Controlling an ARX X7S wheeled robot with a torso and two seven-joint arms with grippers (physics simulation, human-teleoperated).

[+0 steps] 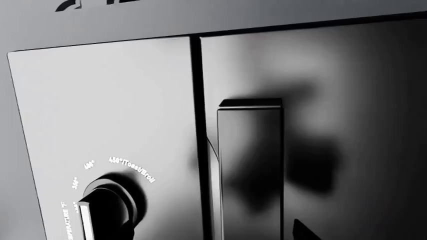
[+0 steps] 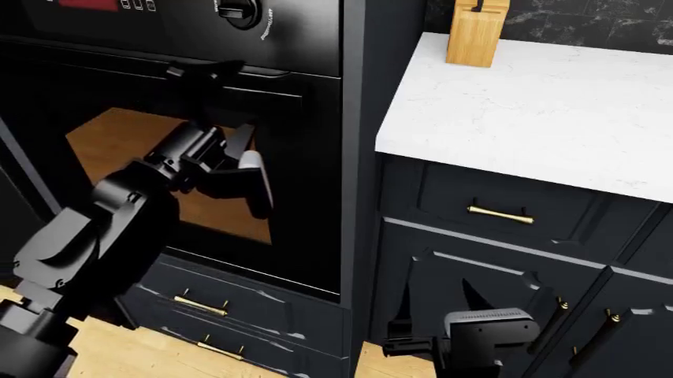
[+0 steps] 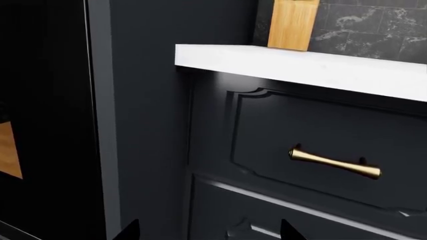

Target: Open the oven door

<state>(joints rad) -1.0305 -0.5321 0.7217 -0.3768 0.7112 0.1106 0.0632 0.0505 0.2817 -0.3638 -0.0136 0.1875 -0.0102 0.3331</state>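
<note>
Left wrist view: glossy black oven door (image 1: 347, 100) fills frame beside black control panel (image 1: 107, 115); long black bar handle (image 1: 250, 170) stands off door; black knob (image 1: 107, 210) on panel. Left gripper fingertips seen at bottom edge.

Head view: left gripper (image 2: 247, 169) raised before door's brownish window (image 2: 126, 142), at handle; fingers spread, nothing between them. Door looks closed. Right gripper (image 2: 462, 335) low, before navy drawer fronts (image 2: 494, 213); state cannot tell.

Right wrist view: brass drawer handle (image 3: 333, 163) under white worktop (image 3: 300, 62); wooden block (image 3: 293, 22) on it.
</note>
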